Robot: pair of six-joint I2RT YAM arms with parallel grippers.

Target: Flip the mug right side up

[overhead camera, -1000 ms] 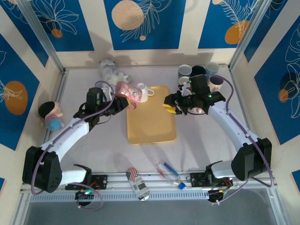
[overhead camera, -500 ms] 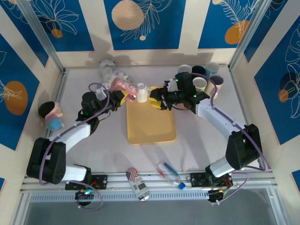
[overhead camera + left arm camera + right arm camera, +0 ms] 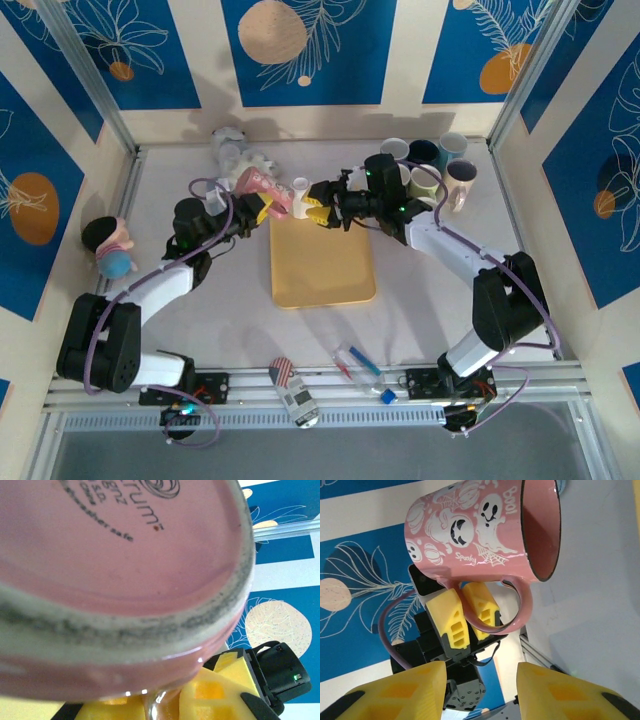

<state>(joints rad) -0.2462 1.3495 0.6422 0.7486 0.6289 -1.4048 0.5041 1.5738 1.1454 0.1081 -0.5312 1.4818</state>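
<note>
Since a second ago, the right gripper (image 3: 318, 208) is brought across from the mug cluster (image 3: 430, 165) to just beside the pink ghost mug (image 3: 260, 186).

Top view: mug is held on its side, off the table, near the yellow tray's (image 3: 322, 260) far-left corner.

Left wrist: mug's base is seen close up.

Right wrist: left gripper (image 3: 466, 611) is clamped on the mug's handle; right gripper's jaws are spread, with nothing between.

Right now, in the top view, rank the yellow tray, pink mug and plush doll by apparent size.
Largest: yellow tray.
Then plush doll and pink mug, which look alike; the mug is held nearer the camera and partly hidden, so unranked.
</note>
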